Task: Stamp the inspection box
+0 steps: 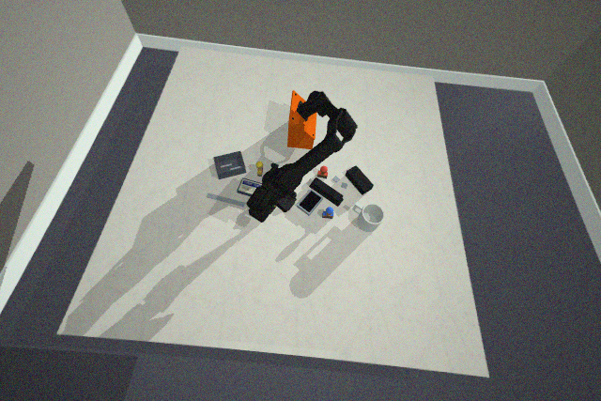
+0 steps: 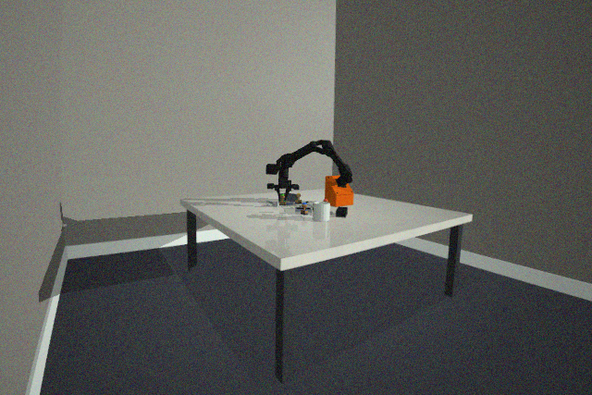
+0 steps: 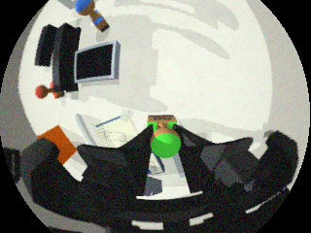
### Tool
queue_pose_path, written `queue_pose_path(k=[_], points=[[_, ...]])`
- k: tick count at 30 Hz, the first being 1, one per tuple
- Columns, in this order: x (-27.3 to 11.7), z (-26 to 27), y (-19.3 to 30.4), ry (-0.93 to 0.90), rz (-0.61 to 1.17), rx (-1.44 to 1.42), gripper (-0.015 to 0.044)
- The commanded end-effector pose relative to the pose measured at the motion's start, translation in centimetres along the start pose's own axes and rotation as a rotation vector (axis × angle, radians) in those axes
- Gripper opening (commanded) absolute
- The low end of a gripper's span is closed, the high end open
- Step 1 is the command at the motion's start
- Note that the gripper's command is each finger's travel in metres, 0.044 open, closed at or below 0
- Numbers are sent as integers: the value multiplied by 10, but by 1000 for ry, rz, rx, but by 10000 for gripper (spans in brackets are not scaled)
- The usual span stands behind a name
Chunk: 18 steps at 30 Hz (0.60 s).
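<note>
My gripper (image 2: 284, 200) (image 3: 162, 127) is shut on the green-knobbed stamp (image 2: 282, 195) (image 3: 165, 145). The stamp has a brown handle and small dark lettering on its block edge. It is low over the bench; whether it touches anything is unclear. In the wrist view the pale card (image 3: 117, 131), with a blue line and fine printed lines, lies just left of the stamp, partly behind a finger. Its inspection box cannot be made out clearly. The open black ink pad (image 1: 309, 202) (image 3: 96, 63) lies farther left. In the top view the arm hides the held stamp.
A blue stamp (image 1: 328, 212) (image 3: 85, 7), red stamp (image 1: 323, 171) (image 3: 42, 91) and yellow stamp (image 1: 259, 166) are nearby. There are black blocks (image 1: 326, 191) (image 1: 359, 179), a mug (image 1: 372, 214) (image 2: 321, 211), a dark box (image 1: 229, 164), a grey strip (image 1: 225, 199) and a blue-edged item (image 1: 249, 187).
</note>
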<state>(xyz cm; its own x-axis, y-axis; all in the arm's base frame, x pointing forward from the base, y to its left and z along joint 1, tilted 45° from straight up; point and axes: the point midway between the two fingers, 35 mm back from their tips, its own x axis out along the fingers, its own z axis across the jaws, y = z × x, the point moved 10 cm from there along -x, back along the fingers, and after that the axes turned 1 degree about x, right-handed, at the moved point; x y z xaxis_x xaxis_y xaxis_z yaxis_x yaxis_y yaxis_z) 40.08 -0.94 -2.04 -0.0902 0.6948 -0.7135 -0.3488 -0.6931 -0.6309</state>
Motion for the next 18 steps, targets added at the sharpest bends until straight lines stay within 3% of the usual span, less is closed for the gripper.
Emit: queue_pose_path(k=[1,6,16,18], points=[[7,1,0,-4,-3,4,0],[13,2,0,-4,-4,4,0],[9,1,0,-2,0,0,263],[9,1,0,-2,0,0,269]])
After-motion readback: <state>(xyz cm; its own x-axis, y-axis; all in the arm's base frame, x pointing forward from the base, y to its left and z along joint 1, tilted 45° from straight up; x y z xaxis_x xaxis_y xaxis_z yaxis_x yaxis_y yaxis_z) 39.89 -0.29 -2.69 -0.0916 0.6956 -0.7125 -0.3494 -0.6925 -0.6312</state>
